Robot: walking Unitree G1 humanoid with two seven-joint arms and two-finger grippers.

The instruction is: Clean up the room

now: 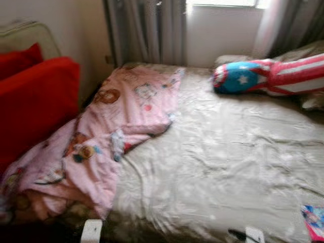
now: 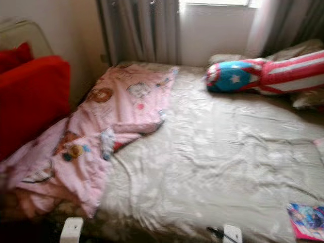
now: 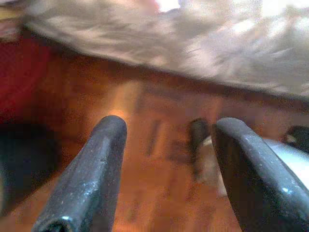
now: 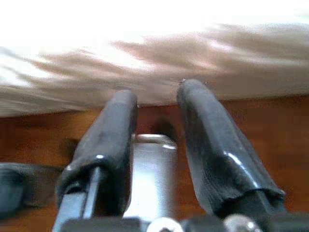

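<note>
Blanket [image 1: 101, 136] apparently overhangs bed [image 1: 228, 152] edge beside red chair [image 1: 35, 101].

We can read no words, brands or numbers anywhere. The only sign we can make out is a white star on the blue end of the striped cushion [image 1: 238, 78]; the print on the pink blanket [image 1: 126, 109] is too blurred.

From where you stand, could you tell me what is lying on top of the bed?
On the bed lie a crumpled pink blanket, a star-and-stripes cushion and a pink booklet at the near corner. Whatever is under the blanket is covered.
</note>
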